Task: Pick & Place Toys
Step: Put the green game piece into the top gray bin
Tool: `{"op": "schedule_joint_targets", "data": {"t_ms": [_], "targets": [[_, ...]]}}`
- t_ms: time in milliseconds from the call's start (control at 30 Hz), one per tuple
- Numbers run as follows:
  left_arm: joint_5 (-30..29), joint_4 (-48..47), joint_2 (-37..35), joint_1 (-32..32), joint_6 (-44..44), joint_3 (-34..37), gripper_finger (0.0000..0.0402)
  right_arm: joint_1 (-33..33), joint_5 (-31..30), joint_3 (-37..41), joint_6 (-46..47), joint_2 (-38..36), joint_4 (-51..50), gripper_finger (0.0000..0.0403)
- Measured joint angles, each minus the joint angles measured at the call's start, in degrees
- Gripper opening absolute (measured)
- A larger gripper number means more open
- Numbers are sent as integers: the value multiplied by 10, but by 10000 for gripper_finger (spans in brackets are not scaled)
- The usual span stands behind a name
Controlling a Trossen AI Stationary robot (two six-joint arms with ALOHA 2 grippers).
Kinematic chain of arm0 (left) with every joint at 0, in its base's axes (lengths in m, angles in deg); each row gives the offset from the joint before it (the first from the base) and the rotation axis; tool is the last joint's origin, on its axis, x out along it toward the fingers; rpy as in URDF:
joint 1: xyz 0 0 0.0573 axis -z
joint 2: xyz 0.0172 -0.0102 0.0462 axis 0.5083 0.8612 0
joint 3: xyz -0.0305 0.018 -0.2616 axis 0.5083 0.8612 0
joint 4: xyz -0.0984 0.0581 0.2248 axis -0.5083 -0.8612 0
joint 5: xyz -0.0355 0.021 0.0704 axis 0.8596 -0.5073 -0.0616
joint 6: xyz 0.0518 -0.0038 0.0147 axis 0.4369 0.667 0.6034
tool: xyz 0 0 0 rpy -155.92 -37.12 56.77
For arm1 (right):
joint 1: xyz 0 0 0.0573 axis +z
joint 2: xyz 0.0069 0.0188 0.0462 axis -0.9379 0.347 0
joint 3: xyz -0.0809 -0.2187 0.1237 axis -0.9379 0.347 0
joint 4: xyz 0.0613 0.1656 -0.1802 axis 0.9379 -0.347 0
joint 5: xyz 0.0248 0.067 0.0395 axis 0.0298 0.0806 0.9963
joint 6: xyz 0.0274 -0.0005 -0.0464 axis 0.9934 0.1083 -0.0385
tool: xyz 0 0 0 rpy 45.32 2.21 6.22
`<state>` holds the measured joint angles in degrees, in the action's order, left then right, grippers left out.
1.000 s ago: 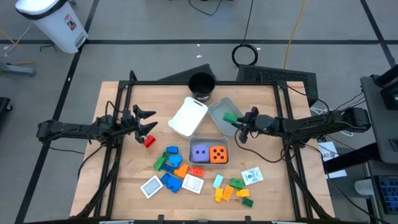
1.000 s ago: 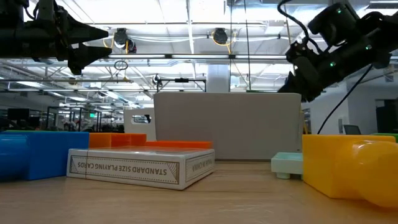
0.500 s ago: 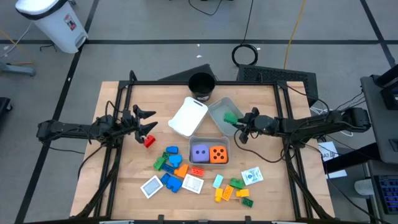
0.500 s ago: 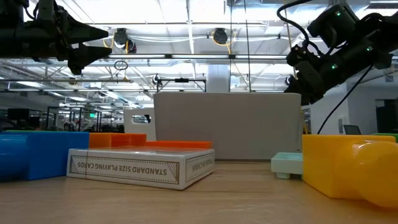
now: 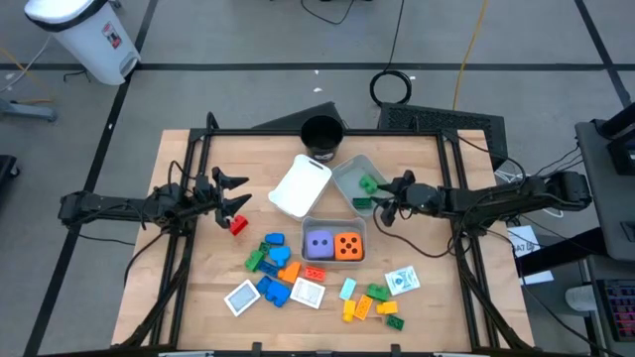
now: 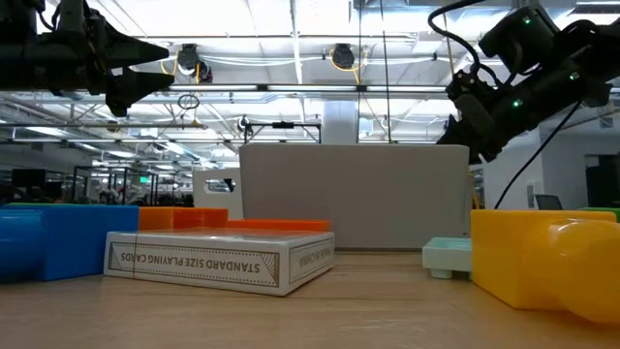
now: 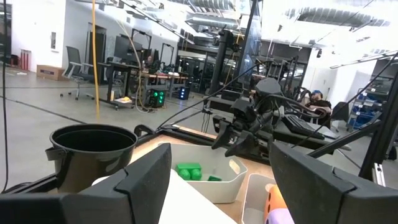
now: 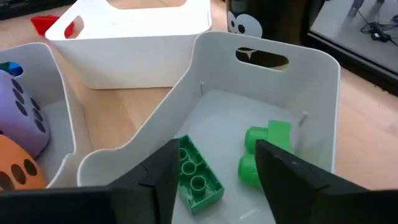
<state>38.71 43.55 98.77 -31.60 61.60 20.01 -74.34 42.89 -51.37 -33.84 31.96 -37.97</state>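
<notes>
Right gripper (image 5: 382, 205) over the grey tray (image 5: 349, 171), fingers apart, holding nothing. Two green blocks (image 8: 198, 174) lie in that tray. Left gripper (image 5: 230, 191) wide open above the table near a red block (image 5: 238, 225)

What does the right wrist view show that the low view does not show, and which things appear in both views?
Only the right wrist view shows the inside of the tray, where two green blocks lie, plus the purple die and the red block. Only the low view shows a playing card box, the left gripper raised and open, and a yellow block. Both show the right gripper, open.
</notes>
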Motion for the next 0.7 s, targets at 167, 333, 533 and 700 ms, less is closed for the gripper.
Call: {"op": "schedule_joint_targets", "data": {"t_ms": [167, 333, 533, 700], "targets": [[0, 0, 0, 0, 0, 0, 278, 23, 62, 0, -21, 0, 47, 207], [0, 0, 0, 0, 0, 0, 278, 71, 127, 0, -57, 0, 97, 217], [0, 0, 0, 0, 0, 0, 278, 145, 163, 0, -66, 0, 118, 227], [0, 0, 0, 0, 0, 0, 278, 226, 159, -31, -30, 0, 75, 237]]}}
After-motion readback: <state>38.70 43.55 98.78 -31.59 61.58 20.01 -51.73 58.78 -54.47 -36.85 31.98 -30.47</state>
